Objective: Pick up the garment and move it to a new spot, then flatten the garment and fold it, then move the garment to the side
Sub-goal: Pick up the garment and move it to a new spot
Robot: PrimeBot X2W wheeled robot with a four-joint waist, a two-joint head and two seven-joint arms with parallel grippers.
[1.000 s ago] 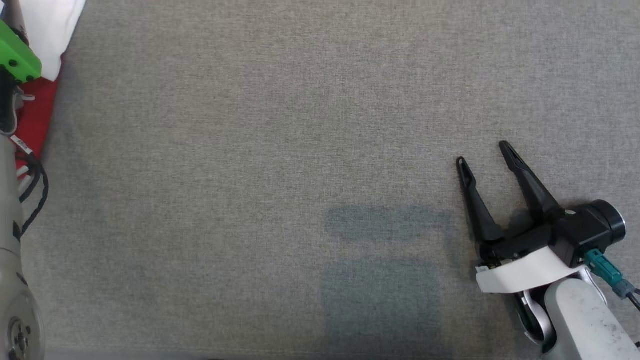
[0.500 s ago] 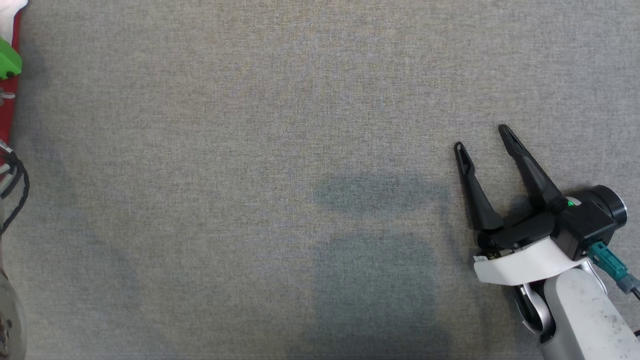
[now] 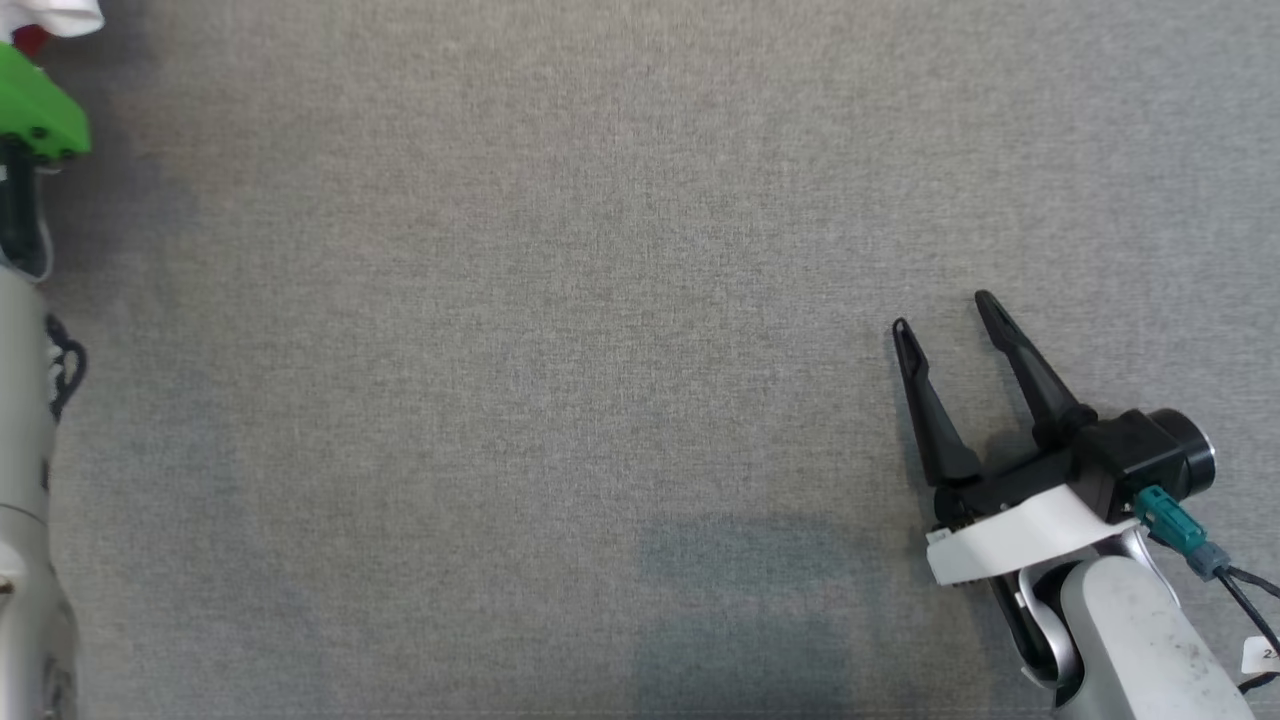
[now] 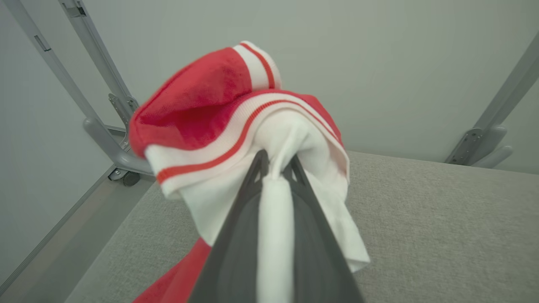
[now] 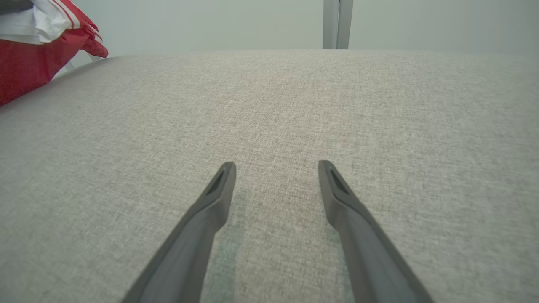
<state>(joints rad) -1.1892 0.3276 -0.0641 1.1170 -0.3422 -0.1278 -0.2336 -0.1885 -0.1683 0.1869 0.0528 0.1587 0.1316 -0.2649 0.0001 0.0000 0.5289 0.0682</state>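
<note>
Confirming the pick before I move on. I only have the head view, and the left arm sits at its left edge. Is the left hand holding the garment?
Observer: Yes. The left wrist view has the left hand shut on the garment, with white fabric pinched between its fingers.
Operator: Bunched or hanging flat?
Observer: Bunched. Red cloth and a red-striped white band pile up above the grip.
Operator: Clear of the table?
Observer: Cannot tell. The right wrist view has its red part low beside the edge of the table, and any contact there is hidden.
</note>
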